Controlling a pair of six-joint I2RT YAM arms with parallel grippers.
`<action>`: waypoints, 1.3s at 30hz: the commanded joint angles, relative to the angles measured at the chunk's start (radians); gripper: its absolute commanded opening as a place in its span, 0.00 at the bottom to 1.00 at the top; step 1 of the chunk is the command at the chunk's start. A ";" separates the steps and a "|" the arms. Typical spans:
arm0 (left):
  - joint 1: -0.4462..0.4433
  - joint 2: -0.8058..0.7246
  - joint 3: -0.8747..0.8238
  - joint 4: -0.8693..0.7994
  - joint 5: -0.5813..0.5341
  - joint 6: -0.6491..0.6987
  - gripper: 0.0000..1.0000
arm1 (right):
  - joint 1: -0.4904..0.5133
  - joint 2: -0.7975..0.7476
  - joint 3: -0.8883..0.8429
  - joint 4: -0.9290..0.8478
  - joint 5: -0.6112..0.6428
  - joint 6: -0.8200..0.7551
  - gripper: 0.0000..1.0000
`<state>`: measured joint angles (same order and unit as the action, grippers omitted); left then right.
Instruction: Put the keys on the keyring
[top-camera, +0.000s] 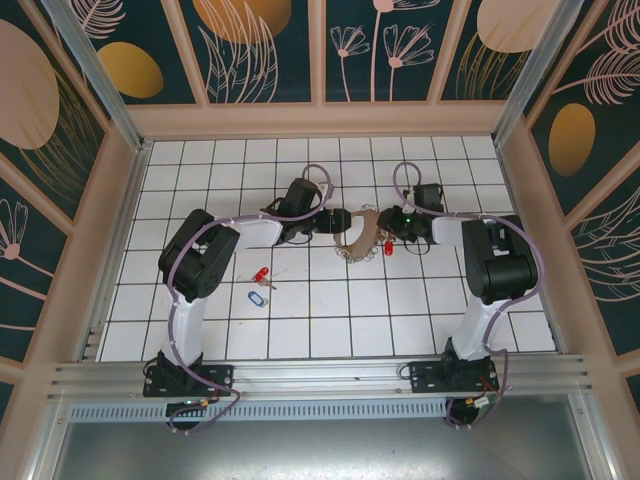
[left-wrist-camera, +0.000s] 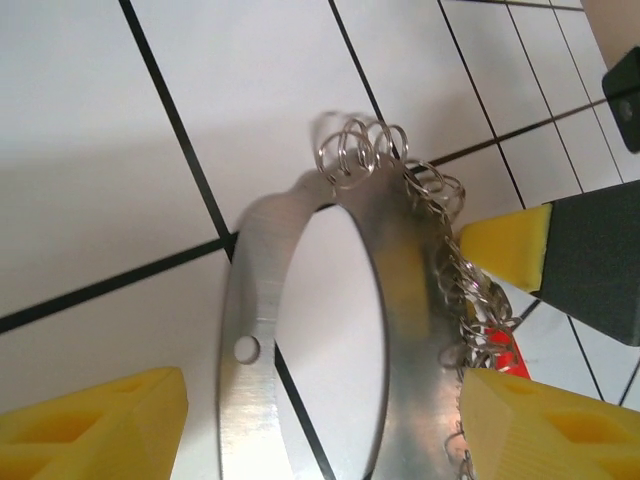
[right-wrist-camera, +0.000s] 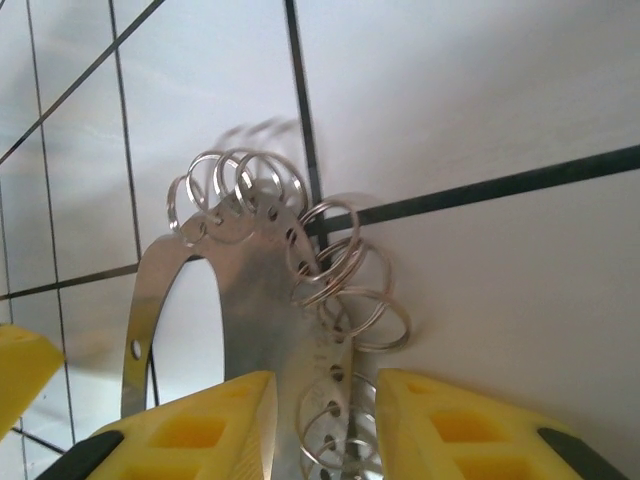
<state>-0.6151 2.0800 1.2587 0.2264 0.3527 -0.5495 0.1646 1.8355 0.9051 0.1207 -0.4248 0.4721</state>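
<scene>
Metal keyring (left-wrist-camera: 400, 290), bottom cropped; right jaws part open around it, left jaws wide apart.

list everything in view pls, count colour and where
large flat metal keyring: 1, silvery, mid-floor
small wire split rings: many, silver, threaded along the keyring's rim
red-headed keys: 2, red, one on left floor, one at keyring's right side
blue oval-tagged key: 1, blue, beside the left red key
tiled floor: 1, white, underneath
wall panels: several, teal, around floor
left gripper: 1, yellow fingers, wide apart around keyring
right gripper: 1, yellow fingers, either side of keyring's band
</scene>
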 joint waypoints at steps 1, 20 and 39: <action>0.004 -0.004 0.021 -0.038 -0.031 0.022 0.72 | -0.027 -0.015 0.013 -0.091 0.091 -0.032 0.35; 0.005 0.071 0.061 -0.033 0.092 0.003 0.66 | -0.034 0.148 0.222 -0.195 -0.074 -0.159 0.42; 0.004 0.041 0.051 -0.059 0.045 0.037 0.66 | -0.024 -0.165 -0.019 -0.232 0.022 -0.047 0.43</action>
<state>-0.6136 2.1372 1.2972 0.2028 0.4034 -0.5423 0.1535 1.7077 0.8738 -0.1162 -0.3988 0.4080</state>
